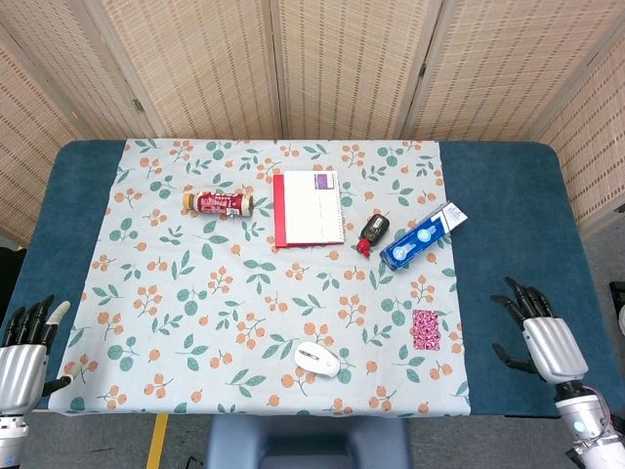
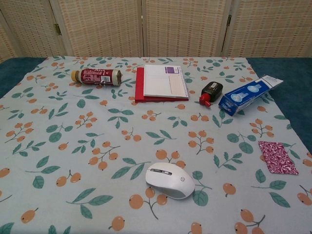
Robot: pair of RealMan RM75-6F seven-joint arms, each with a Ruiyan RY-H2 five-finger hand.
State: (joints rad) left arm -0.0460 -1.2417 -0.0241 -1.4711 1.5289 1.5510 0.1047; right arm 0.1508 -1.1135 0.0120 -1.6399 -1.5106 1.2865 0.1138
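My left hand (image 1: 24, 354) hovers at the table's near left corner, fingers apart, holding nothing. At the near right, over the blue table cover, my right hand (image 1: 540, 337) is also spread and empty. Neither hand shows in the chest view. Nearest my right hand lies a small red patterned packet (image 1: 426, 329) (image 2: 277, 157). A white computer mouse (image 1: 318, 360) (image 2: 170, 180) sits at the near middle of the floral cloth (image 1: 225, 313).
A red-labelled bottle (image 1: 220, 202) (image 2: 96, 76) lies on its side at the far left. A red-backed notebook (image 1: 308, 207) (image 2: 161, 83), a small black and red bottle (image 1: 372, 233) (image 2: 210, 92) and a blue box (image 1: 423, 235) (image 2: 249, 94) lie across the far middle.
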